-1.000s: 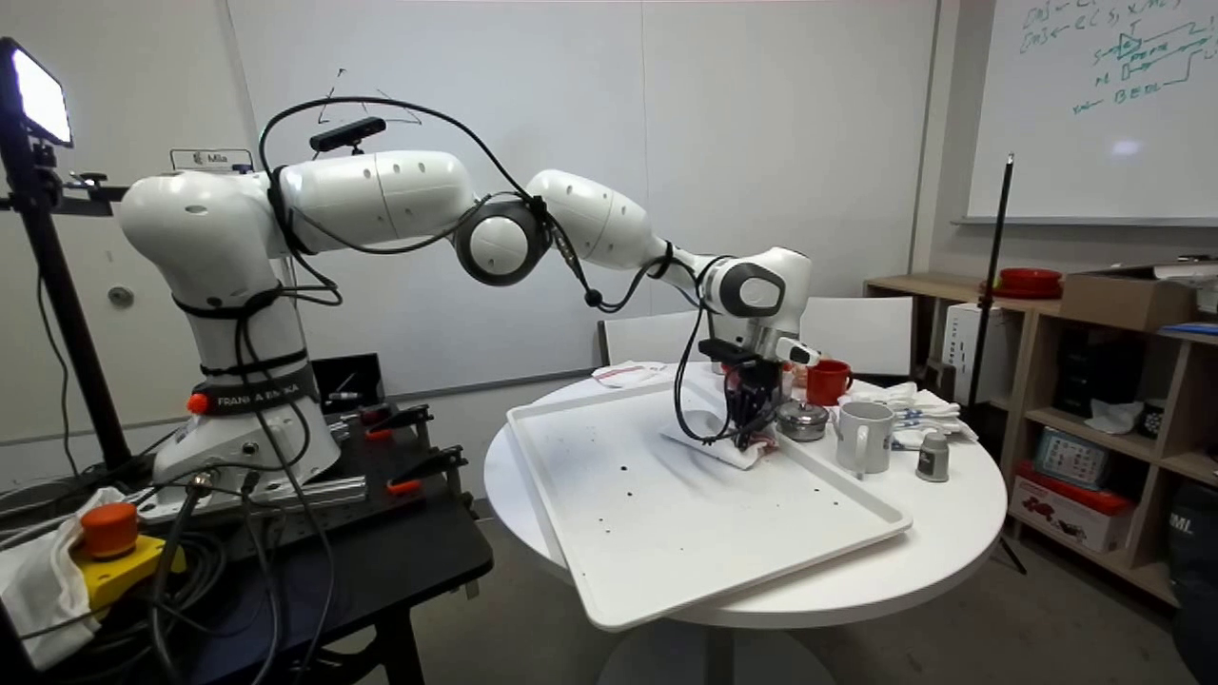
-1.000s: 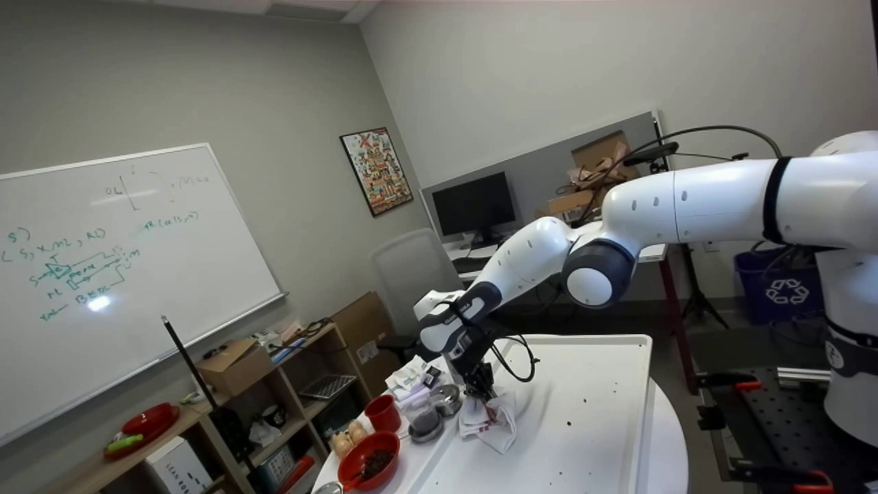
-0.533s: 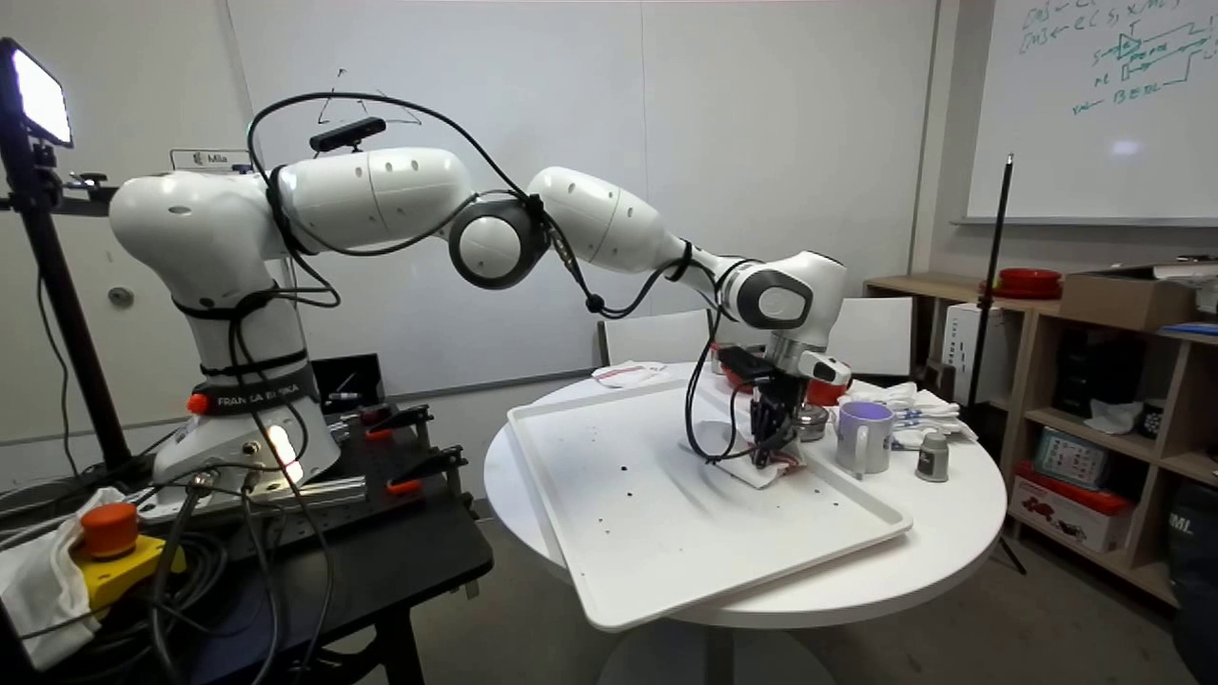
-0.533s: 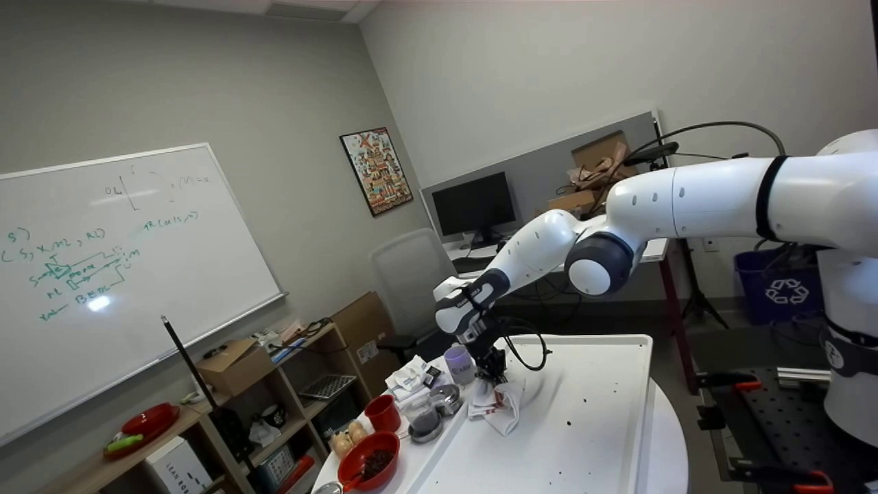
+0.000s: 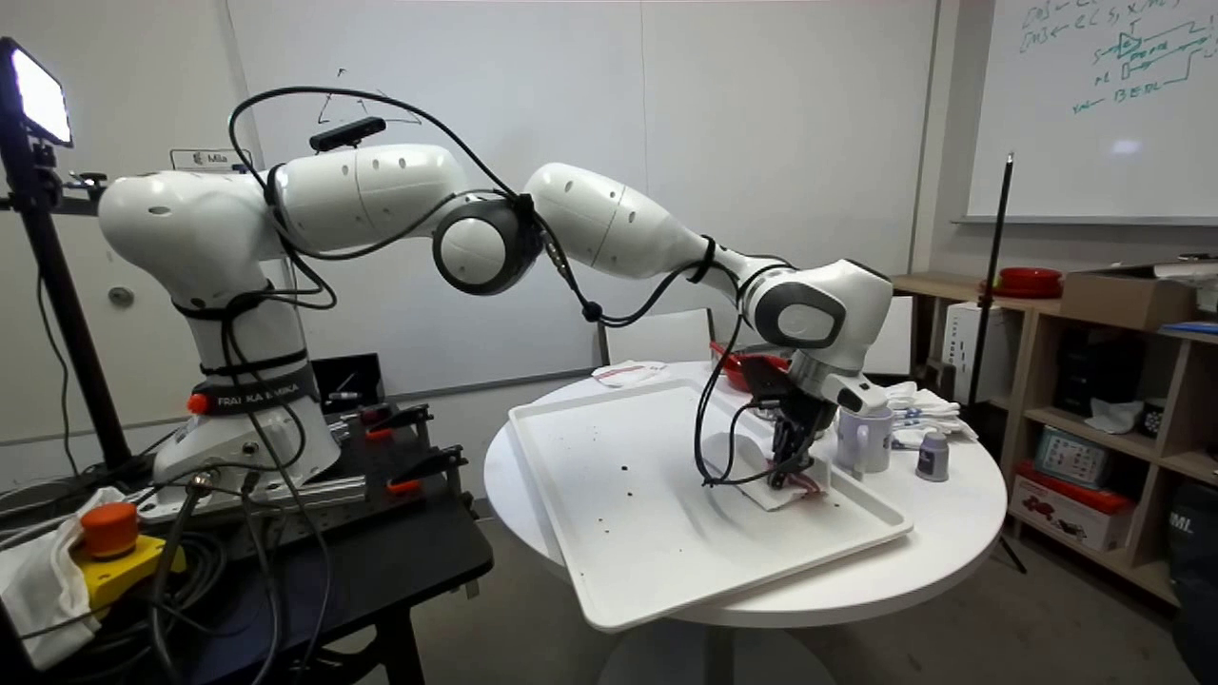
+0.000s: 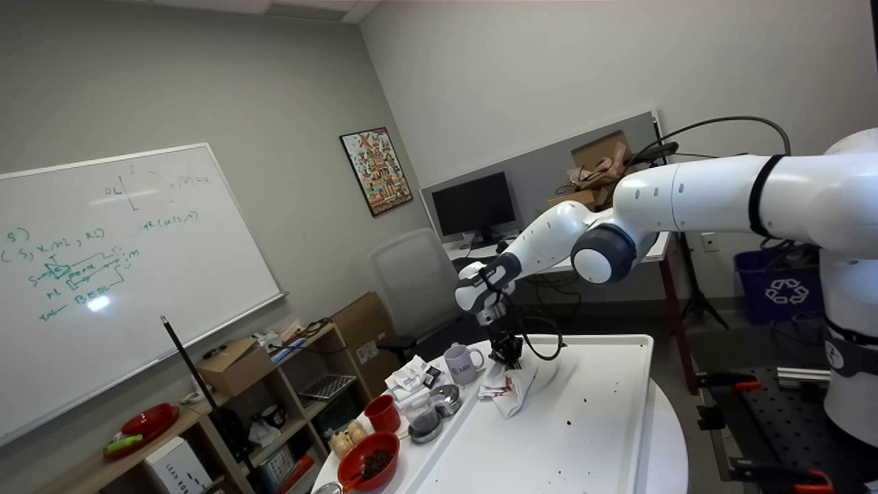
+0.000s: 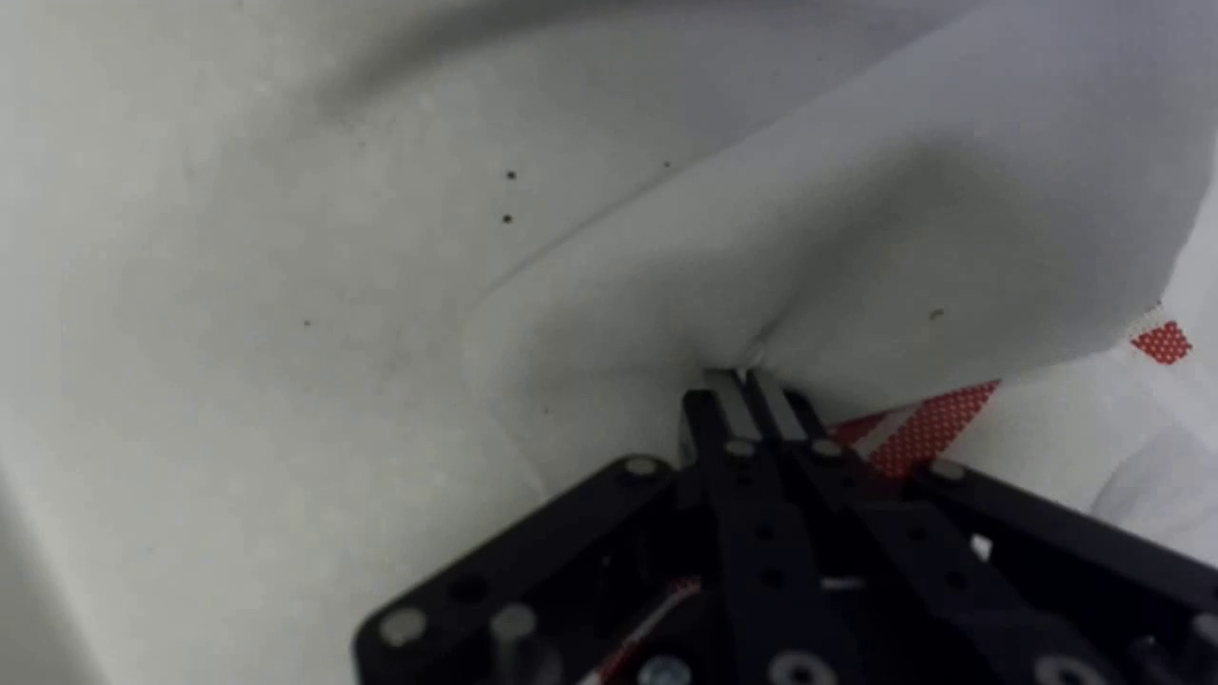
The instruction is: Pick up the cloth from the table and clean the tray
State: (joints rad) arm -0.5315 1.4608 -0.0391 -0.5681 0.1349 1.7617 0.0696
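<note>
My gripper (image 7: pixel 746 374) points down over the tray with its fingertips pinched together on the cloth (image 7: pixel 961 228), a white fabric with red stripes. Folds of the cloth run from the fingertips, and its free part spreads over the tray surface. In both exterior views the cloth (image 5: pixel 764 495) (image 6: pixel 509 396) lies inside the tray, near the rim on the mug's side. The large white tray (image 5: pixel 647 542) (image 6: pixel 603 446) rests on the round white table (image 5: pixel 952 533) and overhangs its edge. Dark specks (image 6: pixel 568 422) dot the tray; a few (image 7: pixel 509 197) show beside the cloth in the wrist view.
Close to the gripper, beyond the tray rim, stands a mug (image 5: pixel 864 438) (image 6: pixel 461 362). Along that side are a small grey cup (image 5: pixel 933 459), folded white fabric (image 5: pixel 918 411), a metal pot (image 6: pixel 446 399), a glass jar (image 6: pixel 424 418), a red cup (image 6: pixel 383 413) and a red bowl (image 6: pixel 370 460).
The gripper has dragged the cloth along the tray's side, past the metal pot to beside the mug. The mug, partly covered before in an exterior view, now shows there. The grip stays shut.
</note>
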